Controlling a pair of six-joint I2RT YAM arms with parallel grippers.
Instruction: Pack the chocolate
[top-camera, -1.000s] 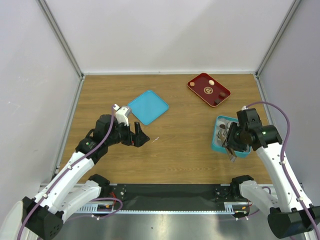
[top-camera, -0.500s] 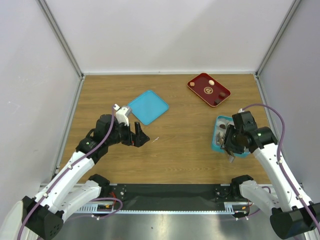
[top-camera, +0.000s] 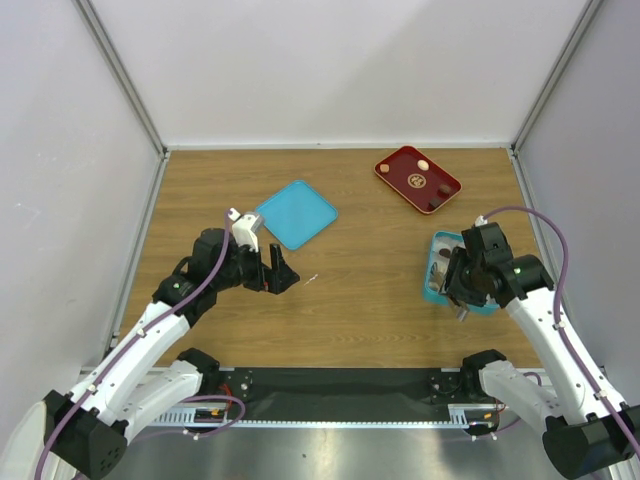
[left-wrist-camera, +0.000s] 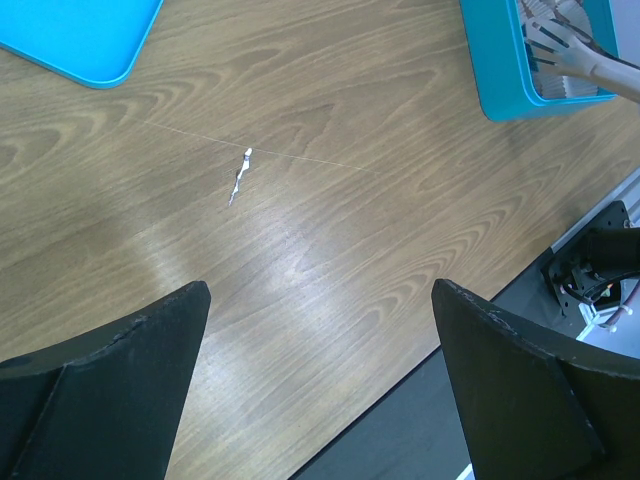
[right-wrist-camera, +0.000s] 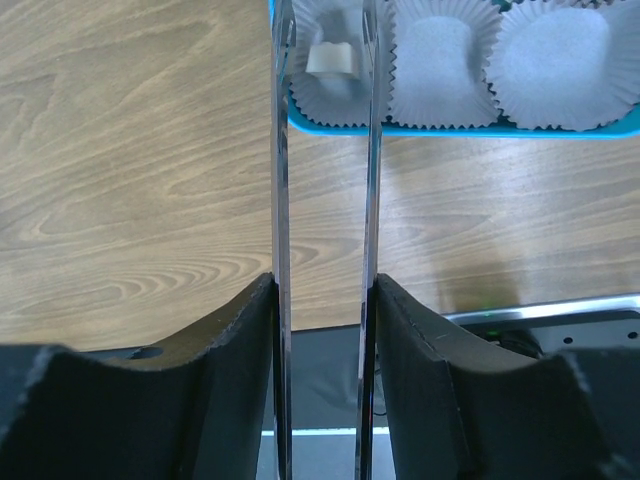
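**Status: packing partly done.**

1. Right tool (right-wrist-camera: 325, 285): it clamps a pair of tweezers (right-wrist-camera: 278, 150) by their two metal blades. The blades stand a narrow gap apart. Their tips reach into the near corner of the box (right-wrist-camera: 450, 130).
2. One cream-white chocolate (right-wrist-camera: 330, 58) sits in a paper cup (right-wrist-camera: 300, 95) of that corner, between the blade tips. Whether the blades touch it cannot be told. Judged from this, the piece is at the point of being placed and let go.
3. The two cups (right-wrist-camera: 440, 55) next to it in the same row are empty.
4. In the top view the box (top-camera: 428, 285) shows some dark pieces further in; their number cannot be told.
5. Four pieces are left on the red tray (top-camera: 395, 165) at the far side of the tabletop (top-camera: 360, 280): two light (top-camera: 423, 164), two dark (top-camera: 443, 187).
6. Left tool (left-wrist-camera: 318, 295): jaws wide, holding nothing, above bare tabletop near the teal lid (top-camera: 297, 213).

**Left to do:** move the four tray pieces into free cups. The lid lies apart from the box, not yet fitted.
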